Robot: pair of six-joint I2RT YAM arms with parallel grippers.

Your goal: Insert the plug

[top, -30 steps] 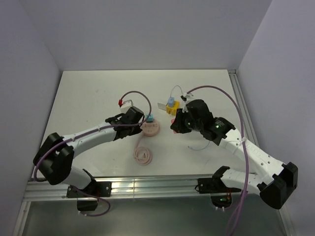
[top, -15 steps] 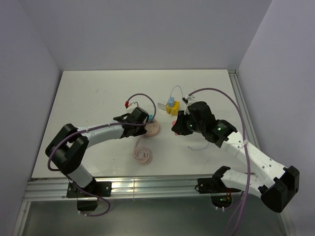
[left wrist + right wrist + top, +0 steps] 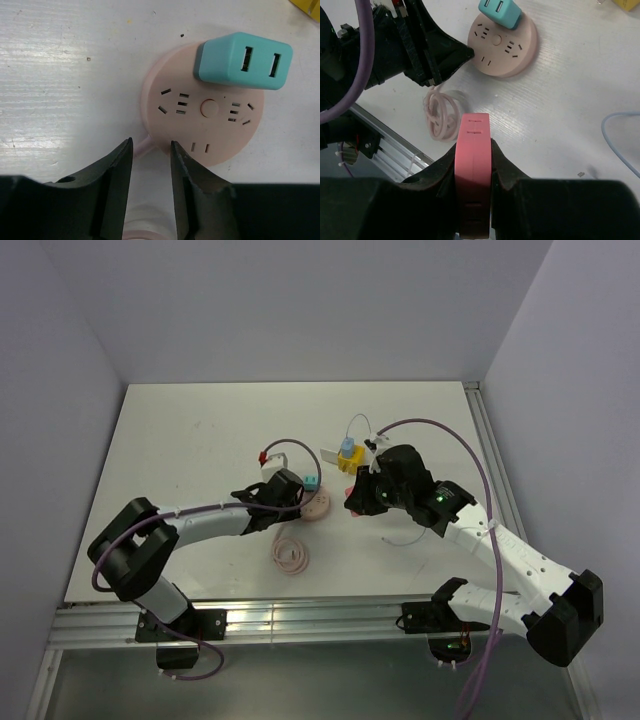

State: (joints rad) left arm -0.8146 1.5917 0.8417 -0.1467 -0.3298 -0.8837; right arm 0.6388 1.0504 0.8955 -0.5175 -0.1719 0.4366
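A round pink socket (image 3: 205, 107) lies flat on the white table, with a teal plug (image 3: 243, 61) seated in its far edge. My left gripper (image 3: 151, 145) stands open just in front of the socket's near rim, with nothing between its fingers. From above, the socket (image 3: 318, 506) sits mid-table with the left gripper (image 3: 299, 500) at its left. My right gripper (image 3: 474, 144) is shut on a pink-red plug (image 3: 474, 170), held in the air to the right of the socket (image 3: 512, 55). From above, the right gripper (image 3: 356, 498) is beside it.
The socket's pink cable lies coiled (image 3: 291, 555) toward the near edge. A yellow block with a blue part (image 3: 347, 458) and a white strip sit behind the socket. A thin pale wire (image 3: 620, 135) loops on the table to the right.
My left gripper has let go of the teal plug, moved lower and opened wider. The teal plug now stands in the socket. The right arm has barely moved.
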